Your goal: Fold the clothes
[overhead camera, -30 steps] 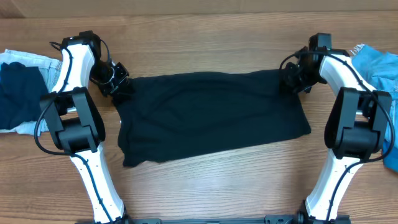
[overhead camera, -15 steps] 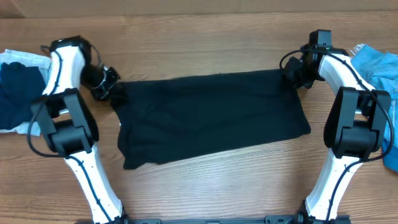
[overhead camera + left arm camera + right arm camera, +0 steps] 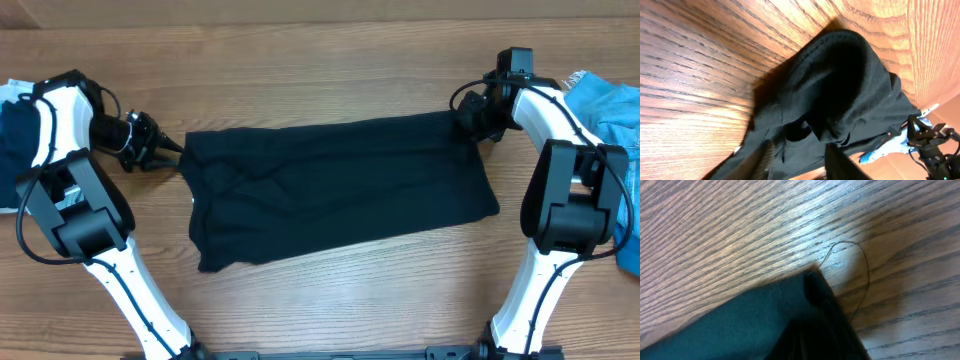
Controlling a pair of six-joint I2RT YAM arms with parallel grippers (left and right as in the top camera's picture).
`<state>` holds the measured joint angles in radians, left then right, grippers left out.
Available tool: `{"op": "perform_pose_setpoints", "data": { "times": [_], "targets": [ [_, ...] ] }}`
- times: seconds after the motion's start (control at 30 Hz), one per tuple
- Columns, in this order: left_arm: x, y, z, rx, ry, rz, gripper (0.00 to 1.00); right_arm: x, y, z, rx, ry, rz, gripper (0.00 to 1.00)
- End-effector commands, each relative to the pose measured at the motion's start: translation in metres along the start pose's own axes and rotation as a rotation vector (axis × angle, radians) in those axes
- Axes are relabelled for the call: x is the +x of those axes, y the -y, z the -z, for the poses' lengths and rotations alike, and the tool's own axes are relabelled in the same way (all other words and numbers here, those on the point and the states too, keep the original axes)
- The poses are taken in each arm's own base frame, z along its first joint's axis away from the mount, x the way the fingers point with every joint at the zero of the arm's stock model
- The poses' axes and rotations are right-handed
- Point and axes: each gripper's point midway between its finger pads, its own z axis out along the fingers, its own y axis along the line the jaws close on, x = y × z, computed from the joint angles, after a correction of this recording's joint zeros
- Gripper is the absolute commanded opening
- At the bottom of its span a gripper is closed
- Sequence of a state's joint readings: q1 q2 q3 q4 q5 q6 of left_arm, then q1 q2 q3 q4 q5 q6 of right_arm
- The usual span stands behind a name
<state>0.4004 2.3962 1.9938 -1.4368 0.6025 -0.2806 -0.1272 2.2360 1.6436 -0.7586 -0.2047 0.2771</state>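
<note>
Status: large plain black fabric garment [image 3: 340, 190] lies spread flat mid wooden table [image 3: 320, 60], long axis left-right. Left gripper [image 3: 172, 148] sits at the garment's top-left corner, jaws partly open, holding nothing. Right gripper [image 3: 468, 122] sits on the top-right corner, jaws shut. Blue fabric piece [image 3: 608, 100] is right of the garment and dark navy piece [image 3: 12, 150] left of it, both apart.

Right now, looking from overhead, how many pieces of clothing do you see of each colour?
black shirt: 1
navy piece: 1
pale denim: 1
blue piece: 1
Total: 4, though the pieces at the edges are partly hidden or cut off.
</note>
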Motion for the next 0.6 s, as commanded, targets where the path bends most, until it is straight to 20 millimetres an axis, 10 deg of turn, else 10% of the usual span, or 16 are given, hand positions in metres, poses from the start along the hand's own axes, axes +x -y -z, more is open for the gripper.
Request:
{"op": "perform_pose_setpoints", "data": {
  "times": [0.0, 0.2, 0.3, 0.57],
  "targets": [
    [0.005, 0.014, 0.006, 0.041, 0.004, -0.055, 0.4, 0.007, 0.036, -0.025, 0.126, -0.024, -0.029, 0.06],
    [0.022, 0.045, 0.03, -0.064, 0.096, -0.442, 0.27, 0.004, 0.018, -0.011, 0.014, -0.045, -0.044, 0.21],
    [0.043, 0.075, 0.043, -0.215, 0.2, -0.654, 0.32, -0.013, 0.002, 0.026, -0.024, 0.02, -0.03, 0.32],
    [0.08, 0.111, -0.008, -0.592, 0.218, -0.987, 0.45, 0.006, 0.0, 0.062, -0.005, -0.028, -0.043, 0.54]
  ]
}}
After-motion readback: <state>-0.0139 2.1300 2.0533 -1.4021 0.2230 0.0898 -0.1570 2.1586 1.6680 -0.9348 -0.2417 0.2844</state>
